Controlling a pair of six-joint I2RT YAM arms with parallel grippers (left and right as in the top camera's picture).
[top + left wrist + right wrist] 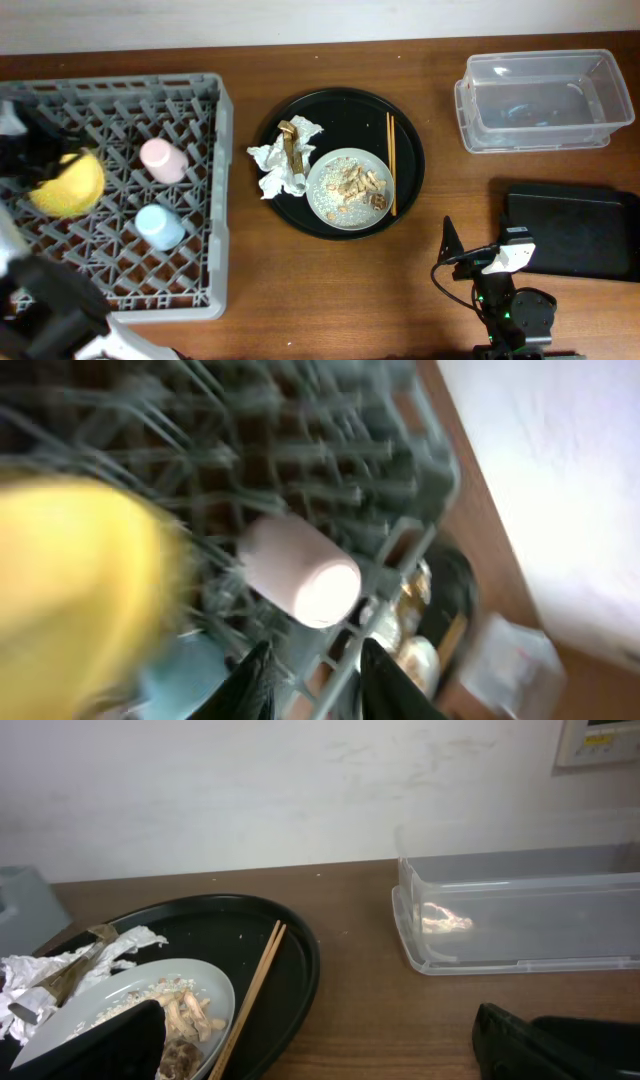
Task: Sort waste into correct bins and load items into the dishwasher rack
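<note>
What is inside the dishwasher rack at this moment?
Inside the dishwasher rack are a pink cup, a light-blue cup and a yellow bowl. The left arm covers the rack's left edge and near corner, so anything beneath it cannot be seen.

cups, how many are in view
2: the pink cup lies in the dishwasher rack; the light-blue cup sits in the rack too, nearer the robot. None seems hidden.
</note>
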